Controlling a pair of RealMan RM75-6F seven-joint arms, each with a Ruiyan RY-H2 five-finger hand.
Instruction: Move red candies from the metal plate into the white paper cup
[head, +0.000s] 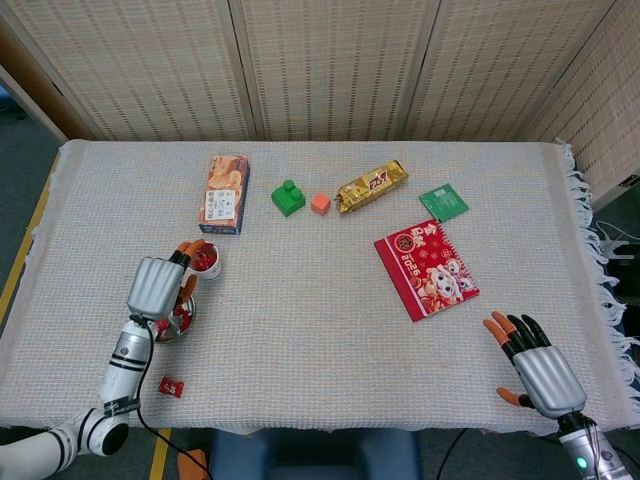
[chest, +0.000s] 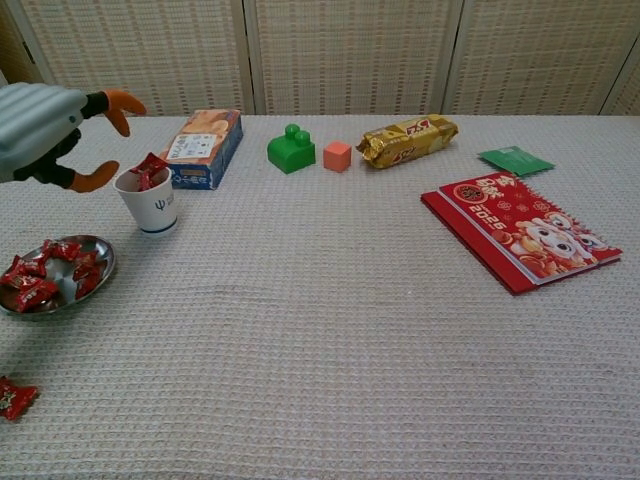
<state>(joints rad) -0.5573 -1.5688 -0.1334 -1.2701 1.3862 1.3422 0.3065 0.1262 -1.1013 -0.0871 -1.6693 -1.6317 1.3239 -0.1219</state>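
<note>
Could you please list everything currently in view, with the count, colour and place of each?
white paper cup: one, white, near the table's left side, red candy inside
metal plate: one, silver, nearer than the cup
red candies: several on the plate
stray candy: one, red, on the cloth at the near left edge
snack box: one, orange and blue, behind the cup
green block: one, far centre
orange cube: one, beside the green block
gold snack pack: one, far centre-right
green packet: one, far right
red calendar: one, right
left hand: open, above the plate
right hand: open, near right edge
</note>
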